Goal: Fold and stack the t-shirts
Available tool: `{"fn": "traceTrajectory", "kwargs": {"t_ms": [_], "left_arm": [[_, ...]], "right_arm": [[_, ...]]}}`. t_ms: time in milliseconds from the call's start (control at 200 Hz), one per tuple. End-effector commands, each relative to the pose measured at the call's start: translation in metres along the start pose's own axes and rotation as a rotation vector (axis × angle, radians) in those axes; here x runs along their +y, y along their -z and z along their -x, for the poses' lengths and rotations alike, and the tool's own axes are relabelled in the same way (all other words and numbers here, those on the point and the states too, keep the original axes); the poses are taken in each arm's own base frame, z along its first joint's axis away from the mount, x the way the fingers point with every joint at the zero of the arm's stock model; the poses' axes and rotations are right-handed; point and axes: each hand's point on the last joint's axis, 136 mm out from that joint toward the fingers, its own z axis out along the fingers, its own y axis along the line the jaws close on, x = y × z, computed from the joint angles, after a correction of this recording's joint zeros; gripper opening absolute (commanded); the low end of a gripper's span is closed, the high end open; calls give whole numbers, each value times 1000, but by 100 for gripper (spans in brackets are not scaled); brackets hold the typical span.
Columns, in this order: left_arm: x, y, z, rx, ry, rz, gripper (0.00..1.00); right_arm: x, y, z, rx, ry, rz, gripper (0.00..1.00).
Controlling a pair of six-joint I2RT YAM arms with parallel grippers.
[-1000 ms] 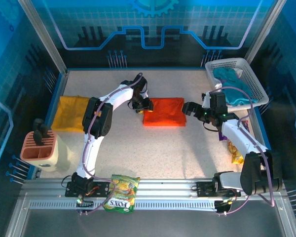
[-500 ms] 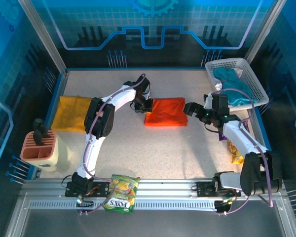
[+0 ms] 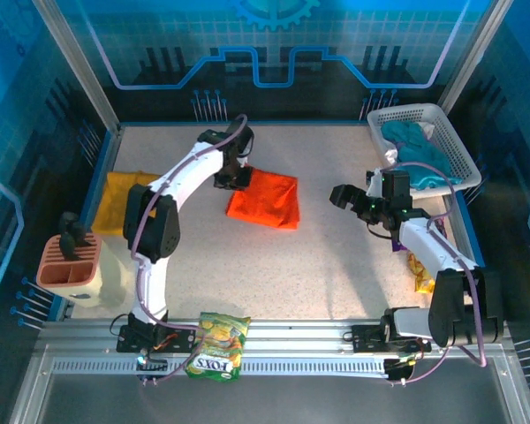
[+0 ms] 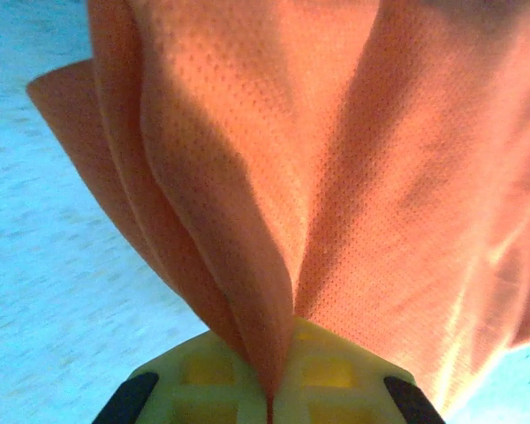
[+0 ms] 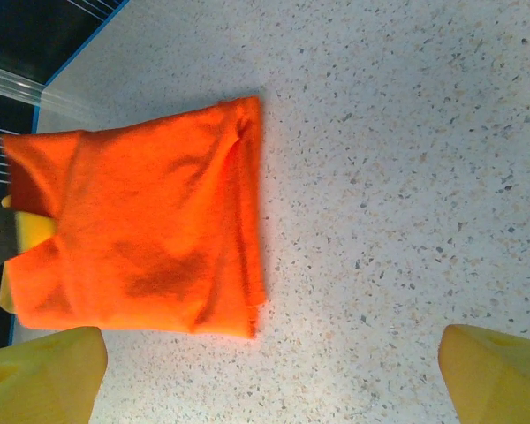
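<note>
Now the left hand [image 3: 233, 175] is clenched on the orange t-shirt [image 3: 265, 199], gripping its far-left corner. In the left wrist view the cloth [image 4: 336, 177] is pinched in a tight crease between the two yellow fingers [image 4: 327, 375], with folds fanning out from the pinch. The shirt is folded into a rough rectangle, skewed on the table [image 3: 336, 265], toward the back and a little left of centre. Its right part lies flat on the surface.

The right hand [image 3: 339, 195] is released, with its fingers spread wide and nothing between them. It sits off to the right of the orange shirt, apart from it and pointing at it. In the right wrist view the folded shirt [image 5: 141, 238] lies ahead of the open fingers [image 5: 44, 371] on speckled table.

The mustard-yellow t-shirt [image 3: 115, 196] lies flat at the table's left edge, partly behind the left arm and apart from the orange one.

A white basket [image 3: 455, 141] holding teal cloth [image 3: 406, 137] stands at the back-right corner. A snack bag [image 3: 216, 344] lies on the front rail.
</note>
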Motion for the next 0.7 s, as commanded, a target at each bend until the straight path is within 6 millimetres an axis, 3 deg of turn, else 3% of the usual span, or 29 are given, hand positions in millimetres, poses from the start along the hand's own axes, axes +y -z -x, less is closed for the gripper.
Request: {"fn": "traceTrajectory", "kwargs": {"t_ms": [0,500,695], "left_arm": [[32,46,-14,3,-52,114,0],[126,141,-45,-4,-45,368,0],[147,165,-50,-39,-34,404,0]], "right_arm": [[-3,-1,2,-6,-21,30,97],[-2,-15,-1,30,-77,119,95],[-2,-19,-2,39,-109,148,95]]}}
